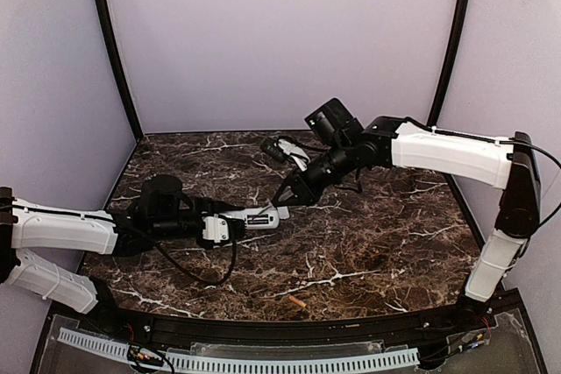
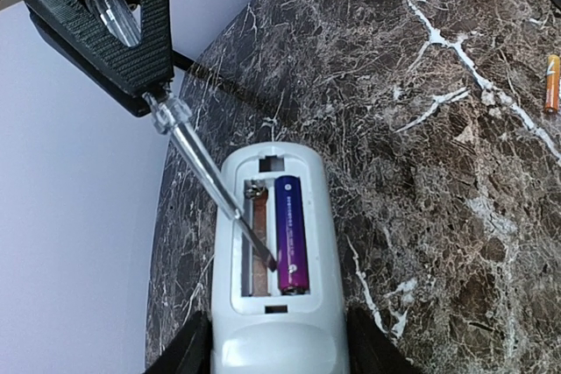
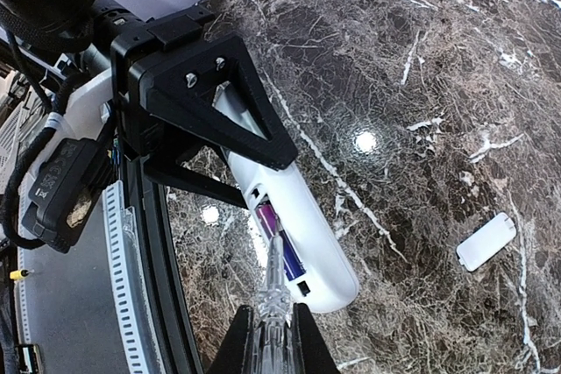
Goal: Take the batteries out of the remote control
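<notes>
My left gripper (image 2: pixel 279 352) is shut on the white remote control (image 2: pixel 280 304), which lies back side up with its battery bay open. One purple battery (image 2: pixel 290 234) sits in the right slot; the left slot (image 2: pixel 254 247) is empty. My right gripper (image 3: pixel 274 339) is shut on a clear-handled screwdriver (image 3: pixel 276 278), whose tip rests in the bay against the purple battery's side. An orange battery (image 1: pixel 298 302) lies loose on the table near the front edge, and also shows in the left wrist view (image 2: pixel 551 82). In the top view both grippers meet at the remote (image 1: pixel 263 216).
The small flat white cover piece (image 3: pixel 485 241) lies on the dark marble table (image 1: pixel 377 243), apart from the remote. Lilac walls with black corner posts (image 1: pixel 114 50) enclose the back and sides. A black rail (image 1: pixel 289 330) runs along the near edge.
</notes>
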You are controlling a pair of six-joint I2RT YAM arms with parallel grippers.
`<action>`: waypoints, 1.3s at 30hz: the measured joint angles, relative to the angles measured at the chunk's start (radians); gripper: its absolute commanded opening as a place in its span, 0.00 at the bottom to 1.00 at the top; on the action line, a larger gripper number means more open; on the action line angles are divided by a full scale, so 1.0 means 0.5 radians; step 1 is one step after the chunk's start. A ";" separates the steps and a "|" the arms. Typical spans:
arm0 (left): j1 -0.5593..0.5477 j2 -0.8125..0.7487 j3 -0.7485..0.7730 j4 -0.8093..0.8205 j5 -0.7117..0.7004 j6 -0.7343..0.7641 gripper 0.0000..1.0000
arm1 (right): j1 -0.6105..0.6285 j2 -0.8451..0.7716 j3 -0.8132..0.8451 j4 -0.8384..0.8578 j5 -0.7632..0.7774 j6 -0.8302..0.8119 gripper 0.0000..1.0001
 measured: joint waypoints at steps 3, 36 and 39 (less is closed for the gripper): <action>-0.001 0.000 -0.001 -0.010 0.001 0.000 0.00 | 0.009 0.008 0.000 -0.001 0.002 -0.023 0.00; -0.003 0.208 -0.015 -0.101 -0.046 0.091 0.00 | 0.024 0.232 -0.040 0.044 -0.031 -0.160 0.00; -0.005 0.237 -0.015 -0.101 -0.046 0.096 0.00 | 0.024 0.251 -0.052 0.059 -0.041 -0.166 0.00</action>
